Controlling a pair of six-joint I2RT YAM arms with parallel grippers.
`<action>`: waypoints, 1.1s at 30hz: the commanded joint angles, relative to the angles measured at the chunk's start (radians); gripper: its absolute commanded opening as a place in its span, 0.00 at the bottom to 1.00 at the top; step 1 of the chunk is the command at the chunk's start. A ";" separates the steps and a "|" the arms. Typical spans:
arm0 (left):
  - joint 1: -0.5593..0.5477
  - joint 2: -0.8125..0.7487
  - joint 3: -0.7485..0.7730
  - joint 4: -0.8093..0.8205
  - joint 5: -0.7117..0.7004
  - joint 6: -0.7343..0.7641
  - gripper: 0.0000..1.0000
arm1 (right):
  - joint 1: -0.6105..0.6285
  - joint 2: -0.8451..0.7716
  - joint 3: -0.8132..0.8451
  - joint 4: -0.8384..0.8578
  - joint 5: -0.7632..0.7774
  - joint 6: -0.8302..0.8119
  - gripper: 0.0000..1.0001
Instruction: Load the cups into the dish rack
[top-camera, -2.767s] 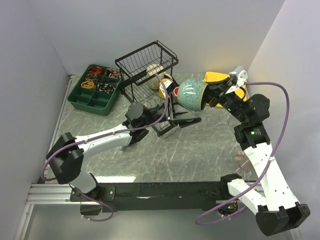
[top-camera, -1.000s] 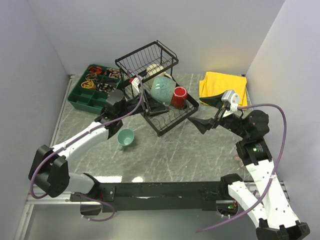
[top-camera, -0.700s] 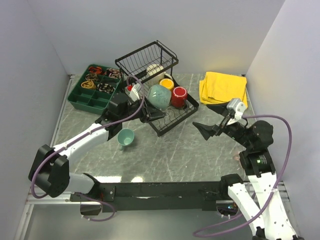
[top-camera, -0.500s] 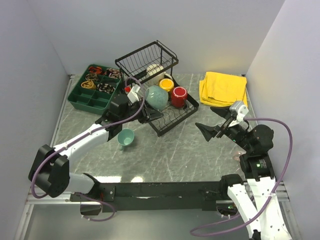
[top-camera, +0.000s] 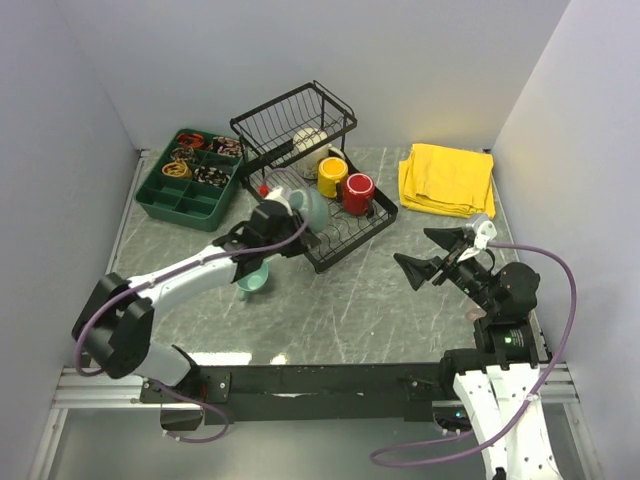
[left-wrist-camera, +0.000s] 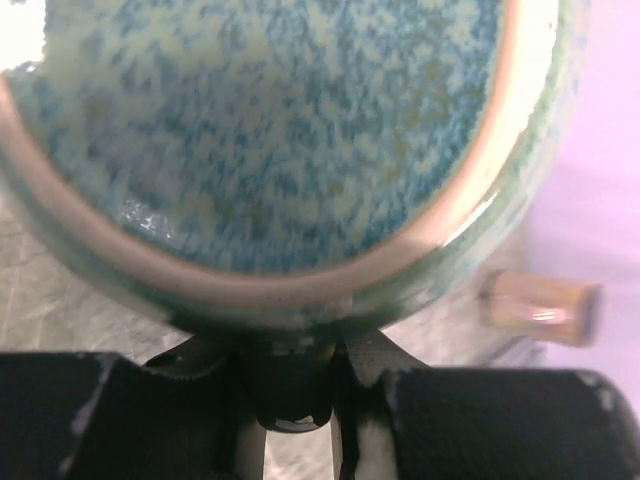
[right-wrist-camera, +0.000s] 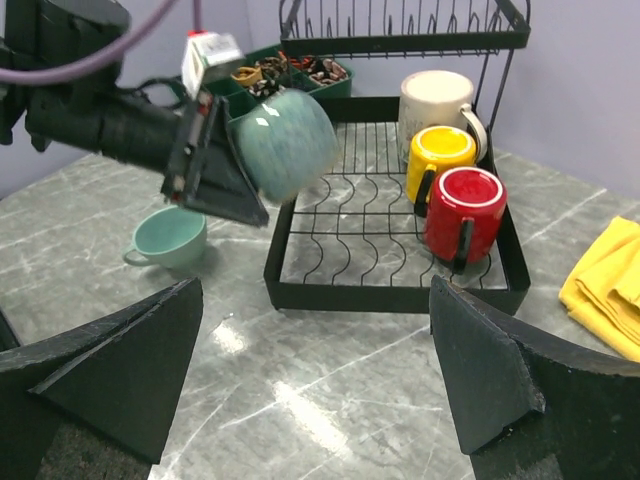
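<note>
I read left pincer (right-wrist-camera: 225, 165) pinching grey-green mug (right-wrist-camera: 285, 143) by handle, mug tilted above left edge of dish rack (right-wrist-camera: 400, 297), likely for lowering onto tray. Right pincer (top-camera: 425, 255) spread, empty, held right of rack, clear of path. Small teal mug (right-wrist-camera: 168, 240) on table (top-camera: 380, 310), left of rack.

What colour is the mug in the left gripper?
The mug is grey-green; right wrist view shows it best.

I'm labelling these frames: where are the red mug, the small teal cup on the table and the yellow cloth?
red mug (right-wrist-camera: 488, 222), right wrist view, on its side wall.
small teal cup (right-wrist-camera: 170, 233), right wrist view, on its inside.
yellow cloth (top-camera: 447, 178), top view, middle of its upper fold.
</note>
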 joint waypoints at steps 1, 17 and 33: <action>-0.081 0.036 0.163 0.010 -0.174 0.144 0.01 | -0.021 -0.029 -0.016 0.052 0.011 0.027 1.00; -0.150 0.246 0.339 -0.185 -0.290 0.411 0.01 | -0.124 -0.095 -0.069 0.086 -0.020 0.074 1.00; -0.193 0.239 0.195 -0.115 -0.356 0.548 0.01 | -0.139 -0.036 -0.071 0.055 -0.142 0.025 1.00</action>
